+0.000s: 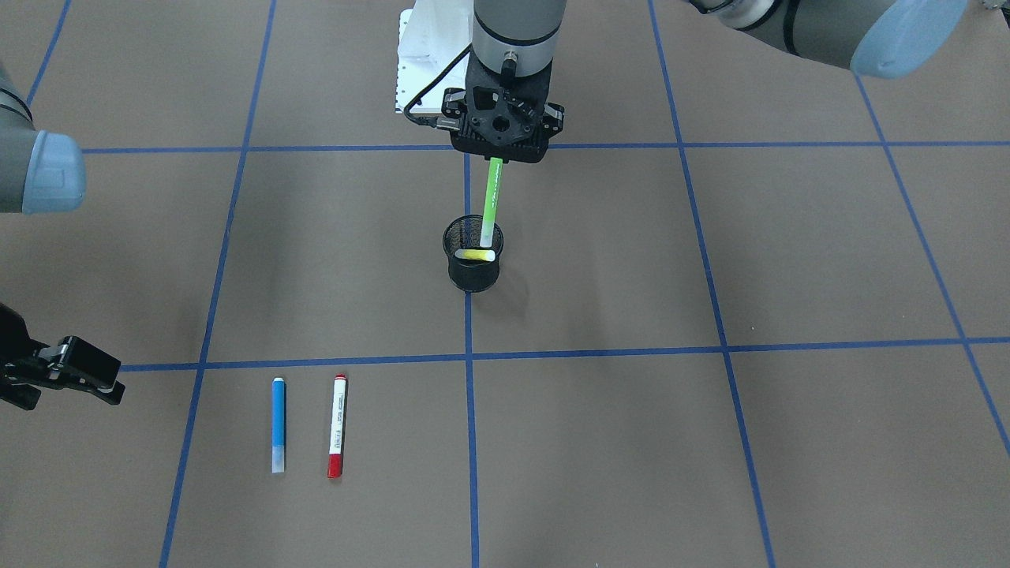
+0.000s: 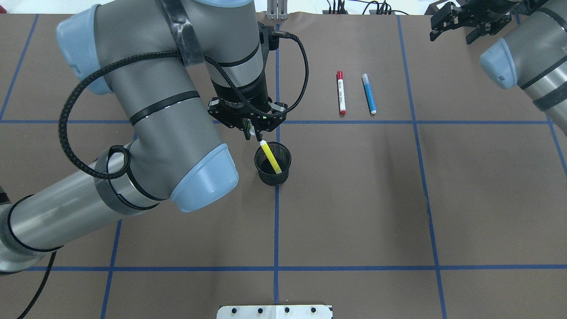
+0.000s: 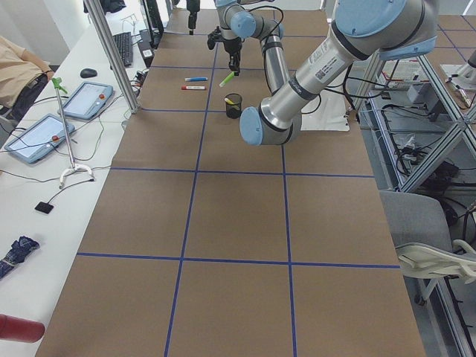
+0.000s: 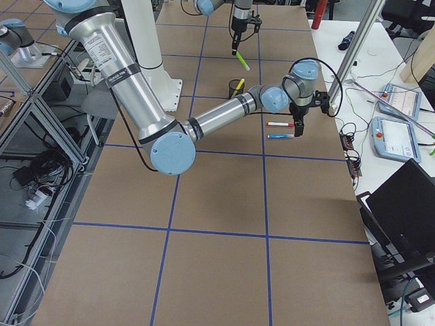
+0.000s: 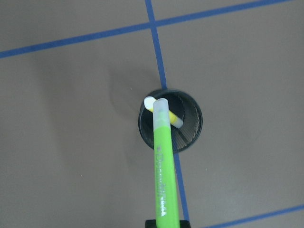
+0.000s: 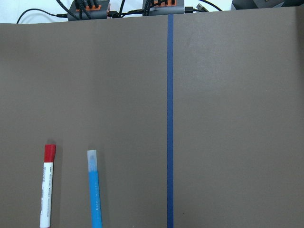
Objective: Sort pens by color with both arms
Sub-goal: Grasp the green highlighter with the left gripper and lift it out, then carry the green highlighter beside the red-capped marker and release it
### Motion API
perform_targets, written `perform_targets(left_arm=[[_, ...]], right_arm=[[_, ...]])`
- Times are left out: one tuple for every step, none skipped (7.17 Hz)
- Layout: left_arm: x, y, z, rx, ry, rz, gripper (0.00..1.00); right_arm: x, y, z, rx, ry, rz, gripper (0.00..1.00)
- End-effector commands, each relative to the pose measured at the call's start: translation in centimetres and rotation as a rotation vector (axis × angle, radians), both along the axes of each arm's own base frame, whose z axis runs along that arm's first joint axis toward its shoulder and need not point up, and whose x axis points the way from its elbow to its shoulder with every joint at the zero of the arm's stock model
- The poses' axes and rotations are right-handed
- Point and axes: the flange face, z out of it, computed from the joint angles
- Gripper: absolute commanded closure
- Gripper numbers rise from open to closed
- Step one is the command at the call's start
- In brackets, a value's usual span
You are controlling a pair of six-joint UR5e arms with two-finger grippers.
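My left gripper (image 1: 497,156) is shut on the top of the lime green pen (image 1: 492,201), which hangs tilted above the black mesh cup (image 1: 472,272), tip clear of it. The yellow pen (image 2: 270,157) leans inside the cup (image 2: 283,175). In the left wrist view the green pen (image 5: 164,171) points over the cup's rim (image 5: 194,124). The blue pen (image 2: 369,94) and the white pen with red ends (image 2: 341,93) lie side by side on the table, also in the right wrist view: red, blue. My right gripper (image 2: 452,24) hovers open and empty beyond them.
The white pedestal base (image 2: 274,311) sits at the near table edge behind the cup. Blue tape lines (image 1: 469,359) grid the brown table. Tablets and cables lie on a side bench (image 3: 82,100) past the far edge.
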Motion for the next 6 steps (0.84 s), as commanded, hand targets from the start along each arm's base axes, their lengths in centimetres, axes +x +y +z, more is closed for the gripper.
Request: perform_targets(left_arm=[[2.1,-3.0,0.5,0.005,0.038,-0.156,1.00],[3.5,-4.7,1.1,0.011,0.047,-0.217,1.00],[5.2,-6.2,1.9,0.016,0.082,-0.236,1.00],[7.4,-7.9,2.0,0.015,0.116,-0.254,1.00],[9.8,-10.0,0.5,0.010,0.102,-0.325,1.00],[12.8,-12.1,-2.0,0.019,0.089,-0.347,1.00]], right_arm=[[-0.1,0.0,-0.1,0.000,-0.002,0.001,0.01],[-0.1,0.0,-0.1,0.002,-0.001,0.000,0.01],[-0.1,0.0,0.1,-0.001,-0.001,0.001,0.01],[0.0,0.0,0.0,0.001,-0.002,0.002,0.01],[-0.1,0.1,0.0,0.000,-0.002,0.002,0.01],[-0.1,0.1,0.1,0.000,-0.002,0.002,0.01]])
